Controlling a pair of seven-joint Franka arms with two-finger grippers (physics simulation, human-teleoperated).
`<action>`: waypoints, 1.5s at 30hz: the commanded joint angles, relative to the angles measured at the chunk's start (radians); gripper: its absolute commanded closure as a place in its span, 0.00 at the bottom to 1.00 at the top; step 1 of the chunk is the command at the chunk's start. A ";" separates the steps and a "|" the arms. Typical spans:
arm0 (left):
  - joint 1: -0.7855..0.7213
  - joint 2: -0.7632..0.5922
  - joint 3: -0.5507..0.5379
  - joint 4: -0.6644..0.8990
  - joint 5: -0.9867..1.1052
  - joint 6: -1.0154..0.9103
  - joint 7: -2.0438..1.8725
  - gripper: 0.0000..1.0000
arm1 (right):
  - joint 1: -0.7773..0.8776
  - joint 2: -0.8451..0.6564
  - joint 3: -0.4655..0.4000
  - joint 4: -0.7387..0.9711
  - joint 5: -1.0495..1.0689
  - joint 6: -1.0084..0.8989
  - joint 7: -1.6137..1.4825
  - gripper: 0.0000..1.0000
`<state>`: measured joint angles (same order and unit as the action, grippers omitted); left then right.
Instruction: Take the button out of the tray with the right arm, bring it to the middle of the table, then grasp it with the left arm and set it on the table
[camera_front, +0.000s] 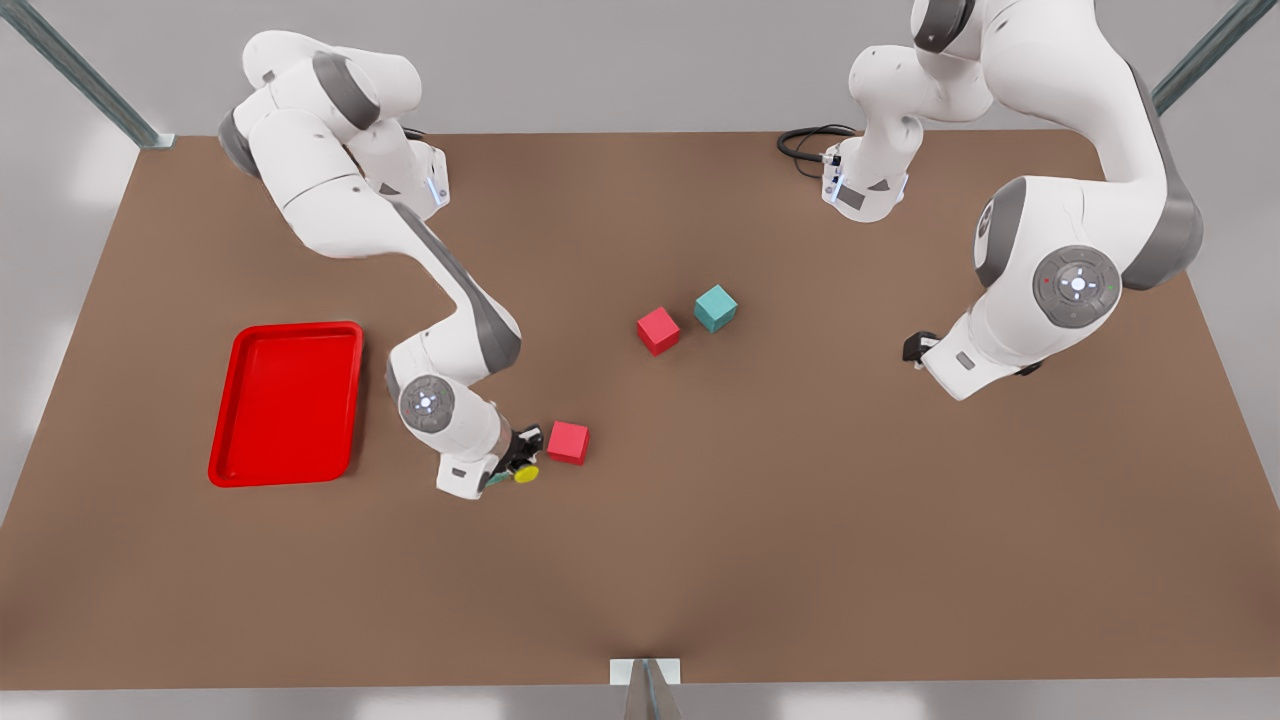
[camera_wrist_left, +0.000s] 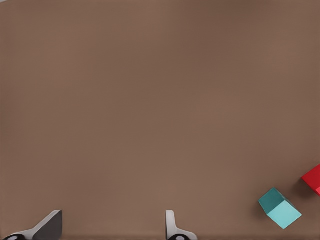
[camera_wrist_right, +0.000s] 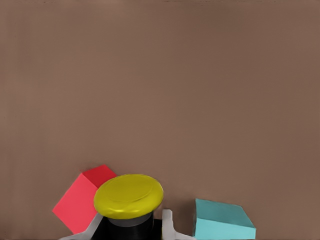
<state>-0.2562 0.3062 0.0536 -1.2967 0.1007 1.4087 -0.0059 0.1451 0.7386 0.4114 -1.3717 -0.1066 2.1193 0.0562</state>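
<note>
Front view gives you the whole tabletop (camera_front: 800, 520), though the left arm is cut off at the far edge and the right pincer (camera_front: 520, 462) is half buried under its own wrist. You can still make out the button (camera_front: 526, 473) there: its yellow cap pokes out at the pincer's tip, just beside a red cube (camera_front: 568, 442) and to the right of the tray (camera_front: 286, 402), which lies well apart on the front view's left. In the right wrist view you see the button (camera_wrist_right: 128, 197) up close, the yellow cap over a dark stub with a pale finger pressed on either side, so this pincer is closed around it; the stub's lower part is cut off by the picture's edge.

The left pincer (camera_front: 918, 348) hangs over bare tabletop on the front view's right, and you see little of it there beyond a dark tip. Your left wrist view shows its two fingertips (camera_wrist_left: 47, 226) spread wide with nothing between them; they too are clipped by the edge.

Count four cubes: two red, two teal. The second red cube (camera_front: 658, 330) and one teal cube (camera_front: 716, 307) sit close together near mid-table. You have one tray, one button, two arms.
</note>
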 joint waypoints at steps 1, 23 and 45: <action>0.000 -0.001 0.000 0.000 0.001 0.000 0.000 0.00 | 0.063 0.070 -0.003 0.103 0.030 -0.168 0.636 0.59; 0.005 0.014 0.002 0.000 -0.001 0.007 -0.002 0.00 | 0.426 0.351 -0.220 0.545 0.223 -0.116 1.113 0.00; -0.454 0.353 -0.024 -0.309 -0.246 0.914 -0.815 0.00 | -0.191 -0.544 -0.223 -0.171 0.022 -0.210 0.068 0.00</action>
<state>-0.7057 0.6589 0.0291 -1.6024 -0.1527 2.2226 -0.5096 -0.0453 0.1911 0.1883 -1.5458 -0.0785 1.9008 0.3740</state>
